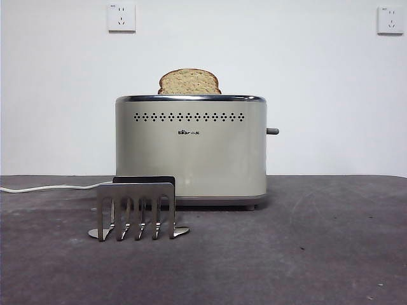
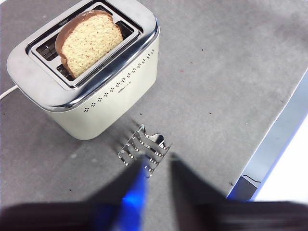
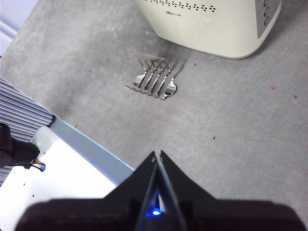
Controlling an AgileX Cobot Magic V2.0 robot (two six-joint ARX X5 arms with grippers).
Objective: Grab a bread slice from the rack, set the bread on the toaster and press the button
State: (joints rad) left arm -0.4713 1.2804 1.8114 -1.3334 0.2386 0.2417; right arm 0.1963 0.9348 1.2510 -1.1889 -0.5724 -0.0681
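The slice of bread stands in a slot of the cream toaster, its domed top above the chrome rim; it also shows in the left wrist view. The button sticks out from the toaster's right side. The steel rack stands empty in front of the toaster. My left gripper is open, high above the rack. My right gripper is shut and empty, high above the table, apart from the rack and toaster.
A white cord runs left from the toaster. Two white wall sockets sit on the back wall. The table edge and a pale floor show beside it in both wrist views.
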